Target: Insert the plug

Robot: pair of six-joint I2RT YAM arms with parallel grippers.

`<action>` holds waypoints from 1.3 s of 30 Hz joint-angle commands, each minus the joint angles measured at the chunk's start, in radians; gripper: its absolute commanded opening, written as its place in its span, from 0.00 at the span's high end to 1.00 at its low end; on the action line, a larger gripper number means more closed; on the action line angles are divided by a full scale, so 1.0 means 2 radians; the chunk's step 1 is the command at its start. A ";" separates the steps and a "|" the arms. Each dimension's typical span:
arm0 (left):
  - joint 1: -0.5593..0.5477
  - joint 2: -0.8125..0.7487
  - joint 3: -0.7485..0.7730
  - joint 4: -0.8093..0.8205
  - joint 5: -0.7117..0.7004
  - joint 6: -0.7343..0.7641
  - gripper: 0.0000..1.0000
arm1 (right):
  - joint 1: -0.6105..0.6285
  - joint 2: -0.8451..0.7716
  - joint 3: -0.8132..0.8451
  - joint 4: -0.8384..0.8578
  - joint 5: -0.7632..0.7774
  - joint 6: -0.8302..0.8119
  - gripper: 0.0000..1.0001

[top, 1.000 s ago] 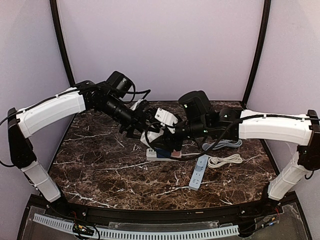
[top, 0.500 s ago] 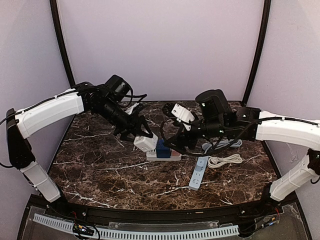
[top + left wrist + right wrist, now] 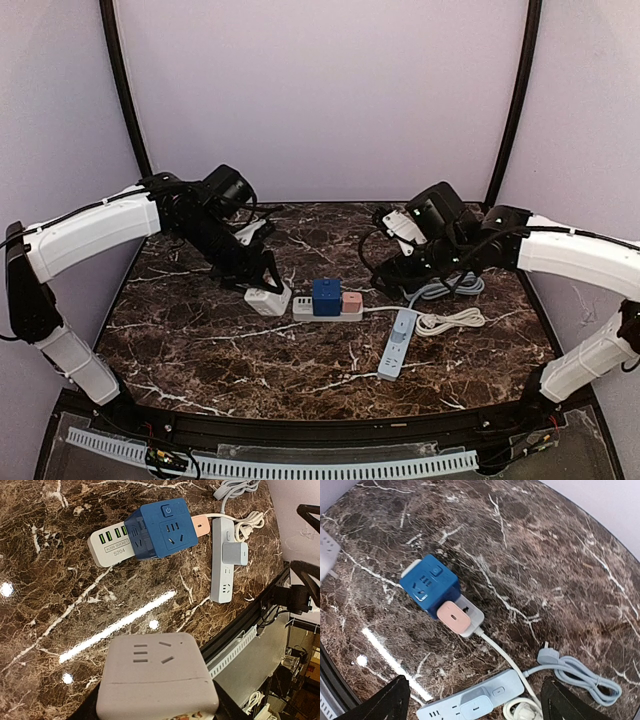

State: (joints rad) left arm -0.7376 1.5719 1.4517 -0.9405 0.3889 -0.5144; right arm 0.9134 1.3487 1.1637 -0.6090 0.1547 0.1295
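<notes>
I see the left end effector (image 3: 258, 286) clamped on the white cube plug (image 3: 156, 680), just beside the left end of the white strip (image 3: 112, 547), which lies mid-worktop (image 3: 200, 350). The strip's label reads "4USB SOCKET S204". A blue cube (image 3: 160, 530) and a pink plug (image 3: 454, 616) sit in the strip. My right end effector (image 3: 477, 702) hangs nearer the right edge, fingers wide apart, holding nothing.
</notes>
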 commanded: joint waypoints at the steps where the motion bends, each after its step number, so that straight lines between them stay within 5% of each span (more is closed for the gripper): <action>1: 0.002 -0.033 -0.014 -0.011 -0.019 0.034 0.83 | -0.023 0.016 -0.002 -0.044 0.010 0.070 0.11; 15: 0.001 -0.018 0.005 -0.016 -0.023 0.073 0.84 | -0.045 0.054 -0.026 -0.070 -0.032 0.161 0.13; 27: 0.001 -0.005 0.032 -0.029 -0.024 0.089 0.84 | -0.045 0.112 0.006 -0.094 -0.081 -0.038 0.21; 39: 0.001 -0.017 0.032 -0.040 -0.030 0.087 0.84 | -0.045 0.104 -0.012 -0.124 -0.125 -0.201 0.19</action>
State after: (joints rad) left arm -0.7376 1.5715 1.4902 -0.9916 0.3336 -0.3508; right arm 0.8303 1.5833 1.1545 -0.8402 -0.0837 -0.1101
